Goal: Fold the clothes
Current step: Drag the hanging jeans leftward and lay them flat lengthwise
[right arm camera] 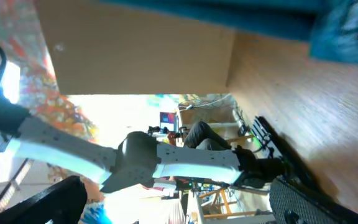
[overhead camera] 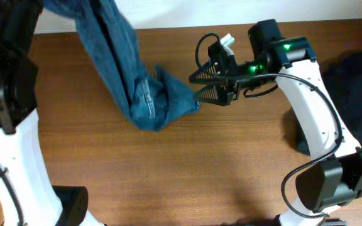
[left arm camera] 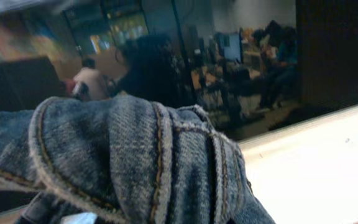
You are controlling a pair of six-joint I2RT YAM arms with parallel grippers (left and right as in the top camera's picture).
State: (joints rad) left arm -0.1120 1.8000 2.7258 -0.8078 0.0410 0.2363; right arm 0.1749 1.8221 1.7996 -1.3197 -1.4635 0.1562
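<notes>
Brown wooden table: medium-blue denim jeans hang above its far left corner, apparently clamped in the hidden left gripper, bunched end touching mid-surface. Right gripper, jaws wide apart, is empty.

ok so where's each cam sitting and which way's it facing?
Overhead: above the brown wooden table, facing down; white left arm, white right arm, open right hand in shot.
Left wrist: facing out over bunched blue denim jeans to the room; own fingers hidden.
Right wrist: tilted, raised above the table, facing across it; own black fingers at the bottom corners.
Shared: jeans in all three.
</notes>
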